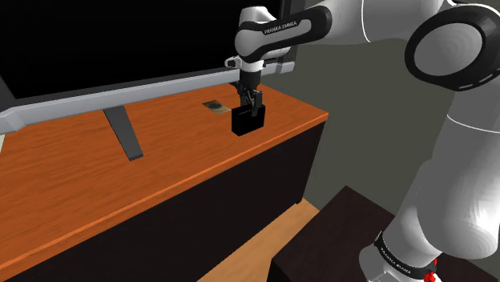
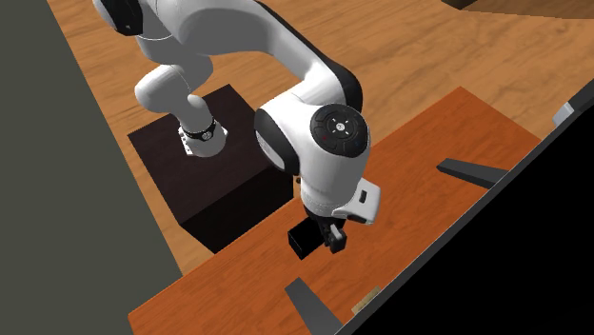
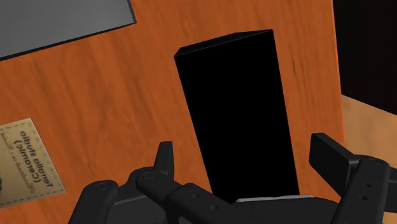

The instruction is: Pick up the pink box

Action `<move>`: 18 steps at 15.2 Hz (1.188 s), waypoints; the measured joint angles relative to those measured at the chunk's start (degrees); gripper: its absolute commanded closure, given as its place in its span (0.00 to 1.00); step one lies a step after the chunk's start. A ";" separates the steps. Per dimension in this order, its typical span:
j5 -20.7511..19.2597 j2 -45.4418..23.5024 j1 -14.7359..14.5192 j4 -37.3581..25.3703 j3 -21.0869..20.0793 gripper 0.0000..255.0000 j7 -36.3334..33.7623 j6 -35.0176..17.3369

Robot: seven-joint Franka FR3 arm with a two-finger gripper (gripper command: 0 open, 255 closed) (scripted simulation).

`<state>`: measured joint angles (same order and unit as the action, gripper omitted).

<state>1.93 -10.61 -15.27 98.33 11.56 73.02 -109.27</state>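
Note:
The box (image 1: 246, 122) is drawn plain black, not pink. It stands upright on the orange wooden tabletop (image 1: 96, 176), near the table's far right corner in the shoulder view. My gripper (image 1: 251, 99) hangs straight over it, fingertips down at its top. In the wrist view the box (image 3: 238, 108) lies between the fingers of the gripper (image 3: 248, 156), which is open: one finger (image 3: 165, 158) stands well off one side and the other finger (image 3: 329, 153) is close to the opposite side. In the second exterior view the box (image 2: 304, 242) sits beside the gripper (image 2: 330, 236) under the wrist.
A wide flat screen (image 1: 112, 48) stands behind the box on grey slanted legs (image 1: 124, 132). A small tan label (image 1: 215, 106) lies on the table just behind the box. The table's edge (image 1: 320, 116) runs close beside the box, and my dark stand (image 1: 336, 240) sits below.

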 measured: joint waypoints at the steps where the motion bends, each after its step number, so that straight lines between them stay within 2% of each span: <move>1: 0.02 -0.06 0.00 0.70 0.00 0.00 0.05 -0.76; 3: 0.01 0.01 -0.04 1.71 -0.03 0.00 0.03 -1.69; 4: 0.02 -0.04 -0.07 1.83 -0.05 1.00 -0.01 -1.86; 14: 0.04 -0.08 -0.10 1.88 -0.09 1.00 -0.03 -2.05; 18: -0.08 0.27 -0.12 0.13 -0.07 1.00 -0.15 0.14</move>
<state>1.85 -10.34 -15.39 98.47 11.50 72.88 -109.13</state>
